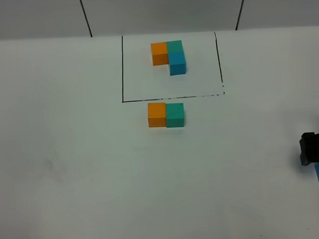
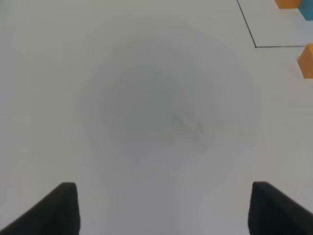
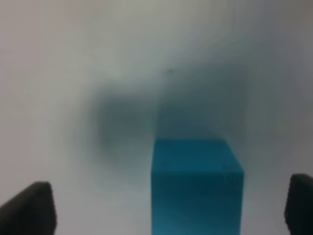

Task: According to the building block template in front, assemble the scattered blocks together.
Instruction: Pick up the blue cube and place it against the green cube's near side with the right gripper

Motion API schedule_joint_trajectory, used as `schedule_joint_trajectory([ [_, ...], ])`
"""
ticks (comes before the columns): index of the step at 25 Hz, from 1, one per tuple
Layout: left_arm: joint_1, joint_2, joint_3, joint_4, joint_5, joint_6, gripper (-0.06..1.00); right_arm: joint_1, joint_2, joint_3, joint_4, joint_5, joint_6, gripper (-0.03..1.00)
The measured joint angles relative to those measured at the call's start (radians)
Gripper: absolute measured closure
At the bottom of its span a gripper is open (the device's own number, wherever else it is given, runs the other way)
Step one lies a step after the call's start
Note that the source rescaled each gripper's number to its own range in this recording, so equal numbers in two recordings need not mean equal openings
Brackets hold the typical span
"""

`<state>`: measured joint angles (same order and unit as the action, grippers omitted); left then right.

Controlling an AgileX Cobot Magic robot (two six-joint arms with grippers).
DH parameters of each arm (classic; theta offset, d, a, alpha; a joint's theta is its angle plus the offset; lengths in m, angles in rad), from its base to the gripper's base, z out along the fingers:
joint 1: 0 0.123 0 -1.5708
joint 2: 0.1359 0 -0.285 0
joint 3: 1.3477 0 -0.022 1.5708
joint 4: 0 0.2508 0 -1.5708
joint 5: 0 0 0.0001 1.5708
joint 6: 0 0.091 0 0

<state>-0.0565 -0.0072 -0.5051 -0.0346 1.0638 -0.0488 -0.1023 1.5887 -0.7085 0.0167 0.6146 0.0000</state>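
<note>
Fingers of the right gripper [image 3: 168, 196] stand wide apart, one on each side of the small matte sky-blue cube [image 3: 196, 186]. The cube sits right between them. Neither finger touches it, so nothing is held yet. I think they stand this way so they can close on the cube and lift it.

The left gripper [image 2: 164, 198] has its fingers spread wide too, with only bare table between them. It has no job just now, I think, so it is out of the way.

Far to the left of the right fingers, the small matte orange cube [image 1: 156, 114] and the small matte teal-green cube [image 1: 174, 115] sit side by side and touch. They lie just outside the thin black drawn line [image 1: 169, 98]. Inside that line sits the building block template [image 1: 169, 56], an L of orange, teal-green and blue cubes. The two loose cubes match its far row, so only the blue one is missing. It likely goes against the teal-green cube, on the near side.

The flat white table [image 1: 72, 170] is plain and smooth, with a faint grey smudge [image 2: 188, 127] ahead of the left fingers. A pale grey wall [image 1: 161, 12] rises behind it.
</note>
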Motion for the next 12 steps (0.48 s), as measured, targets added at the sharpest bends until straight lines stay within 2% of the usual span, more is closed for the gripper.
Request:
schedule_joint_trajectory([
  [8,0.0,0.0,0.0,0.0,0.0,0.0,0.4,0.0,0.002,0.089,-0.001,-0.093,0.0,0.11],
  [12,0.0,0.0,0.0,0.0,0.0,0.0,0.4,-0.015,0.01,0.091,0.001,-0.099,0.0,0.24],
])
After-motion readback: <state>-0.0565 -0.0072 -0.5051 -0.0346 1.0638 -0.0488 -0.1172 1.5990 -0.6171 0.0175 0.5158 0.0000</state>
